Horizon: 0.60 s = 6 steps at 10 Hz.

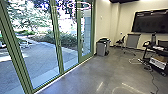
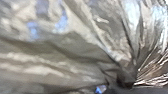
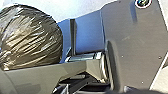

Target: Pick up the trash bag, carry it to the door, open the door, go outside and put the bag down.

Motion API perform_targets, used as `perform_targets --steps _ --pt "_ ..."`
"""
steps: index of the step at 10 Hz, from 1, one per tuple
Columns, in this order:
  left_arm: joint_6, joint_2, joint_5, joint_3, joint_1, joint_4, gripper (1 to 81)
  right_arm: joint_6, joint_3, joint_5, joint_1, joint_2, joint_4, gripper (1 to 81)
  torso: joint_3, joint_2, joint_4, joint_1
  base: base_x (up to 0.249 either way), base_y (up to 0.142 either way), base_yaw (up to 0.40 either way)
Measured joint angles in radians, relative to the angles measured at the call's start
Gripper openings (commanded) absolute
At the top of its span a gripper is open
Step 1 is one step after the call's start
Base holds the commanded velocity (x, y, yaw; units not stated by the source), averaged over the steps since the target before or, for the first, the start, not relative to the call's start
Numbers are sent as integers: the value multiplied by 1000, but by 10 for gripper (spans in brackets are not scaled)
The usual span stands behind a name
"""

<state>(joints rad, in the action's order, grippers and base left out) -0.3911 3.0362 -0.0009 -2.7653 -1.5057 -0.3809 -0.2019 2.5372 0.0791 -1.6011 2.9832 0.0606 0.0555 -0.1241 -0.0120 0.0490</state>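
The trash bag (image 3: 31,37) is seen bulging beside the robot's base, and its neck appears to be gripped by the left hand (image 2: 127,79), where the film is drawn into tight folds. As the carry to the door is judged to be in hand, the glass panels (image 1: 41,53) at left are best approached slowly, with the neck kept firmly pinched and the thin film held clear of the green frame (image 1: 58,47).
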Motion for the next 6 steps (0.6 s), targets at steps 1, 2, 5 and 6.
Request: perform_targets --steps 1,2,5,6 --pt "-1 0 0 0 0 0 10 0 0 0 0 0 0 811 0 0 0 0 145 0 0" --pt "-1 0 0 0 0 0 10 0 0 0 0 0 0 811 0 0 0 0 145 0 0" --pt "-1 0 0 0 0 0 10 0 3 0 0 2 0 811 0 0 0 0 145 -42 0" --pt "-1 0 0 0 -3 0 10 0 3 0 0 4 0 811 0 0 0 0 146 -68 0"
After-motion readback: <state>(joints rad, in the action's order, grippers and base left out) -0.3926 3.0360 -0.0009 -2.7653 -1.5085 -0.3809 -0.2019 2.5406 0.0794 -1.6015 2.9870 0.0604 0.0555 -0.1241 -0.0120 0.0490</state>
